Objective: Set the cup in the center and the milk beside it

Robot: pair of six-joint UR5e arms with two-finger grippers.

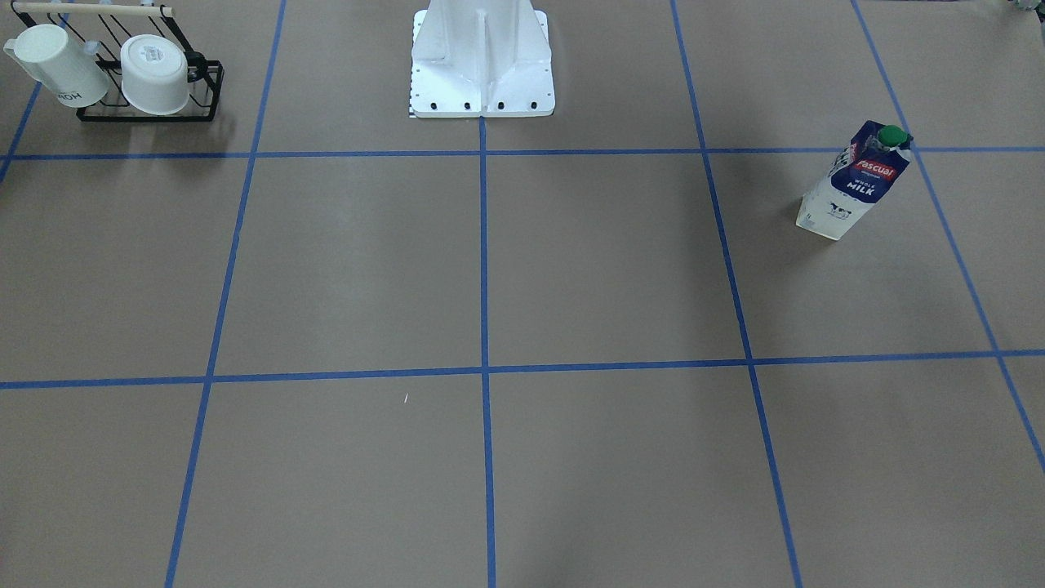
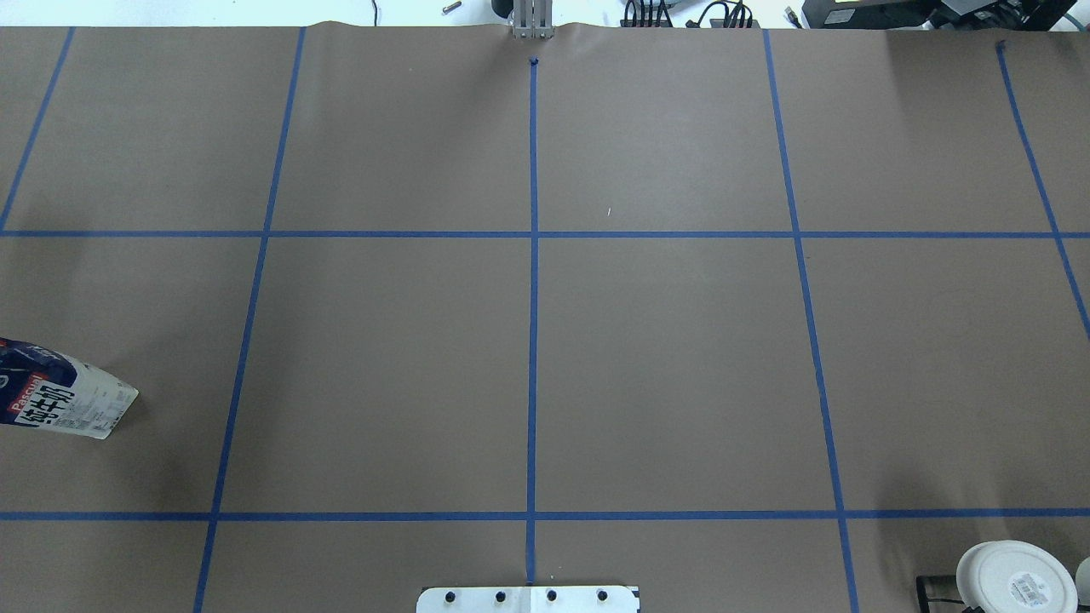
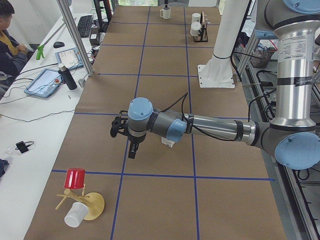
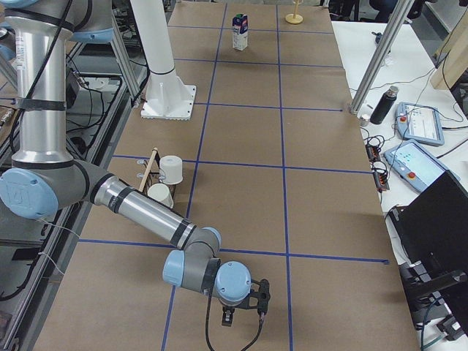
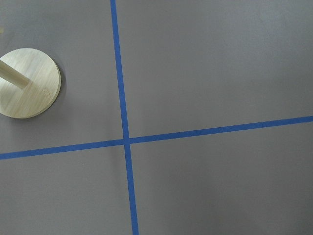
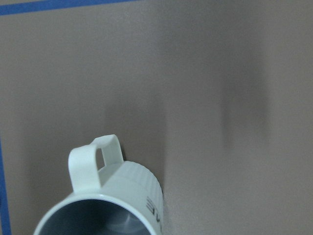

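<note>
The cup (image 6: 105, 200), a small white mug with a dark grey inside and a loop handle, stands upright right below the right wrist camera. It also shows at the table's far end in the exterior left view (image 3: 165, 12). The milk (image 1: 853, 184) stands upright on my left side (image 2: 64, 400), far from the center crossing (image 1: 484, 370). My left gripper (image 3: 116, 128) hovers above the table past the milk. My right gripper (image 4: 257, 298) hovers at the table's right end. Both are open.
A black wire rack (image 1: 208, 90) with two other white mugs stands near the robot's base on my right. A bamboo cup tree (image 3: 92, 205) with a red and a white cup stands at the left end; its base also shows in the left wrist view (image 5: 29, 83). An operator (image 3: 7, 45) sits at the side table.
</note>
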